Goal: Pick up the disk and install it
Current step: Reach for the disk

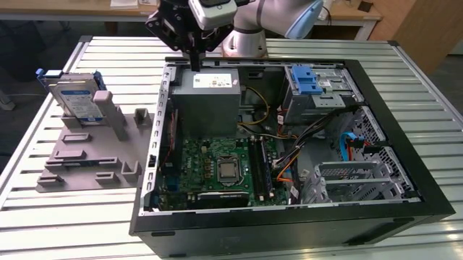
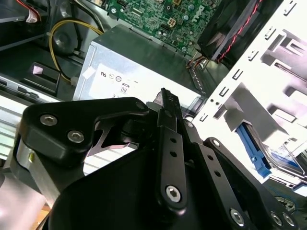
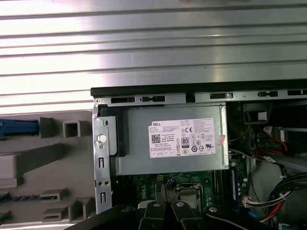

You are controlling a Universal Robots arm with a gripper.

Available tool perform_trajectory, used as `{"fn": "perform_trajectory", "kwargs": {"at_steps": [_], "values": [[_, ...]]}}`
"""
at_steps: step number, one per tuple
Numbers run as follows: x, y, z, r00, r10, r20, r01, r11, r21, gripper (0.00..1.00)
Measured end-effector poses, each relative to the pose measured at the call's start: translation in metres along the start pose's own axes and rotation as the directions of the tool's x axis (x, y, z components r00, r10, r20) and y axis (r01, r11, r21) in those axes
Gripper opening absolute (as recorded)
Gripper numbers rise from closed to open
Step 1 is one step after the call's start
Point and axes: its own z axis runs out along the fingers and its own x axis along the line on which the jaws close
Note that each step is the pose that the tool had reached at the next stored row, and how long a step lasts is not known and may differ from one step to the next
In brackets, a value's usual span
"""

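Black gripper point(image 1: 195, 66), fingers point(image 2: 166, 103) together, empty, above open boxy case point(image 1: 289, 227); flat silver blue-framed disk point(image 1: 78, 100) upright beside case.

I'm looking at a metal table point(image 1: 58, 227), its top made of long silver slats running across the exterior view. Two things sit directly on it. An open black computer case point(image 1: 289, 225) lies flat with its inside facing up, taking the middle and the exterior view's right. A grey plastic holder plate point(image 1: 79, 162) with raised blocks lies flat just beside the case, on the exterior view's left; can't tell if they touch. The first wrist view shows the same slats point(image 3: 144, 48) beyond the case edge point(image 3: 192, 89), with the holder plate point(image 3: 57, 167) alongside
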Motion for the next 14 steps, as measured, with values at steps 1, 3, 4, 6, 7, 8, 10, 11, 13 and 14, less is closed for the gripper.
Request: {"fn": "perform_trajectory", "kwargs": {"at_steps": [1, 3, 4, 6, 7, 8, 10, 11, 13, 14], "values": [[0.0005, 0.0, 0.0, 1.0, 0.0, 0.0, 0.0, 1.0, 0.0, 0.11], [0.0017, -0.0001, 0.0001, 1.0, 0.0, 0.0, 0.0, 1.0, 0.0, 0.11], [0.0023, -0.0002, 0.0001, 1.0, 0.0, 0.0, 0.0, 1.0, -0.0001, 0.11], [0.0036, -0.0003, 0.0001, 1.0, 0.0, 0.0, 0.0, 1.0, 0.0, 0.11], [0.0043, -0.0003, 0.0001, 1.0, 0.0, 0.0, 0.0, 1.0, 0.0, 0.11], [0.0051, -0.0003, 0.0001, 1.0, 0.0, 0.0, 0.0, 1.0, 0.0, 0.11], [0.0065, -0.0005, 0.0001, 1.0, 0.0, 0.0, 0.0, 1.0, 0.0, 0.11], [0.0073, -0.0005, 0.0002, 1.0, 0.0, 0.0001, 0.0, 1.0, -0.0001, 0.11], [0.0087, -0.0006, 0.0001, 1.0, 0.0, 0.0, 0.0, 1.0, 0.0, 0.11], [0.0094, -0.0007, 0.0001, 1.0, 0.0, 0.0, 0.0, 1.0, 0.0, 0.11]]}}
